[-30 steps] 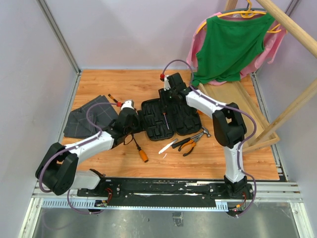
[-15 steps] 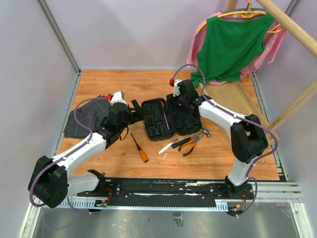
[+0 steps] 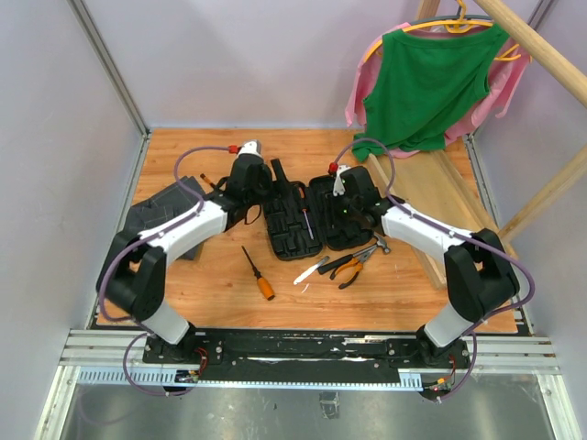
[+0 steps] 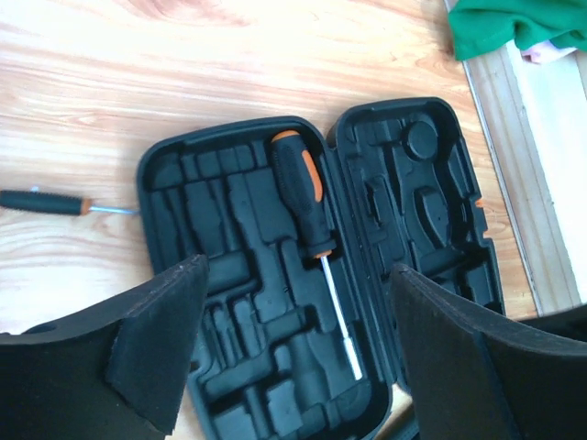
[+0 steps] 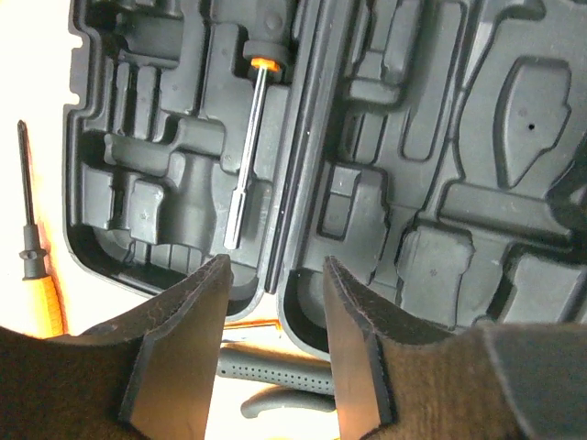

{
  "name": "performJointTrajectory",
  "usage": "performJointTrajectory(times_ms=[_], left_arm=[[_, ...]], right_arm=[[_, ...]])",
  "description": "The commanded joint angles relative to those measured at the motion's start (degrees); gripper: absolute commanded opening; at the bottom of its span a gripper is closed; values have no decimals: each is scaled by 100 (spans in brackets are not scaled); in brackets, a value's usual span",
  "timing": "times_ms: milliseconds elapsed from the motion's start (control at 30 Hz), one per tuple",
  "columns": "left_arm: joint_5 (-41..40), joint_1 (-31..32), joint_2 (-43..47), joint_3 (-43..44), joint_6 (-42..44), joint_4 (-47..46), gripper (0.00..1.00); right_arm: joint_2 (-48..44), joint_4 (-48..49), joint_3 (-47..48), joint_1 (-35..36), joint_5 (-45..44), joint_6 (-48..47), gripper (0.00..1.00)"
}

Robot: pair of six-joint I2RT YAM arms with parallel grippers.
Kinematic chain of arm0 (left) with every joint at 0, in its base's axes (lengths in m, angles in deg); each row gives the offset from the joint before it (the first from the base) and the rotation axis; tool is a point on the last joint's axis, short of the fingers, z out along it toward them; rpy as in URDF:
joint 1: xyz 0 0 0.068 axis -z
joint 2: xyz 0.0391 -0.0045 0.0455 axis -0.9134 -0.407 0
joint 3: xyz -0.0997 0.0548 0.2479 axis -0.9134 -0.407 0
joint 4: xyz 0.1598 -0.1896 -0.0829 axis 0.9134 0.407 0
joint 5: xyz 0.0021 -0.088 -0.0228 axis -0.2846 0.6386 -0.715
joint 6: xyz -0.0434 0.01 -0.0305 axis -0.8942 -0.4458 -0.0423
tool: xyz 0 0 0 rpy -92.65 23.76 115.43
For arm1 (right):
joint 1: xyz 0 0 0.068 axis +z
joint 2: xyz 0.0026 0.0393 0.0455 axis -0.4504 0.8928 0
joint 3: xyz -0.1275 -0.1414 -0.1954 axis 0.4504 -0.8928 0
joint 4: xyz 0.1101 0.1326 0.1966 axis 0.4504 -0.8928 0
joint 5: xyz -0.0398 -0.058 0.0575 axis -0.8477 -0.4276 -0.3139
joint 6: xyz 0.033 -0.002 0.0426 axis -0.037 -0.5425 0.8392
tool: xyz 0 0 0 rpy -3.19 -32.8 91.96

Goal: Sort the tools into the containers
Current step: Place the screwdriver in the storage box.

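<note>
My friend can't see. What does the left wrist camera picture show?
An open black tool case lies on a wooden table, one orange-and-black screwdriver resting in its left half. The left tool hangs above, open and empty. A second screwdriver lies outside.

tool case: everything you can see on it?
The tool case is black plastic with a rounded-rectangle outline. It lies flat and fully open on the wooden table, and both hinged halves show moulded slots. One screwdriver with a black-orange handle lies in the half nearer the left arm; the other slots look empty.
</note>
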Motion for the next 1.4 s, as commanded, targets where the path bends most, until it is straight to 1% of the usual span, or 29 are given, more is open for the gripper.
performJointTrajectory(times_ms=[0,167,233,267,367,433,500,633,833,1100,1367], left_arm=[[381,-14,-760,730,-191,360,79],[591,12,-1468,1346,-300,646,72],[664,12,-1674,1477,-348,622,70],[723,12,-1773,1538,-343,609,66],[824,12,-2094,1860,-348,732,64],[879,12,-2236,1992,-356,701,58],[884,12,-2390,2149,-349,756,56],[704,12,-2628,2442,-338,914,54],[562,12,-3040,2927,-313,1293,43],[380,12,-3201,3043,-370,1394,40],[509,12,-3379,3169,-383,1388,40]], right_arm=[[-236,165,-195,-44,5,254,46],[-308,216,-364,-42,28,364,45],[-317,239,-420,-39,34,396,45],[-316,249,-441,-40,26,406,45],[-319,304,-521,-39,19,446,44],[-305,329,-533,-40,40,460,44],[-276,339,-528,-39,63,472,44],[-210,356,-514,-40,87,484,44],[-159,352,-496,-39,88,473,43],[-93,390,-501,-41,129,493,43],[-22,401,-475,-41,142,531,43]])
